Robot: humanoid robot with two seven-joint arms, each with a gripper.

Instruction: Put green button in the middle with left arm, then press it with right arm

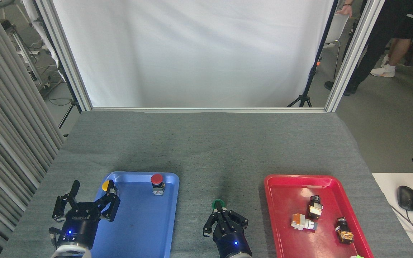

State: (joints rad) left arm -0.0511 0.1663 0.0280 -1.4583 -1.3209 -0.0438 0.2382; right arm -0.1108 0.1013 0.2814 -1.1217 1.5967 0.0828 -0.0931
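Head view: green button (217,204) upright, cap up; right hand (224,217) fingers bunched over it, grip unclear.

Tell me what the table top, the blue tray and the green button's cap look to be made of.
Table top: grey fabric, felt-like, matte and slightly fuzzy with no glare. Blue tray: probably moulded plastic, smooth and semi-glossy, with soft highlights along its rounded rim. Green button cap: likely plastic, in a solid even colour; only a sliver shows above the right gripper's fingers, so its finish is unclear.
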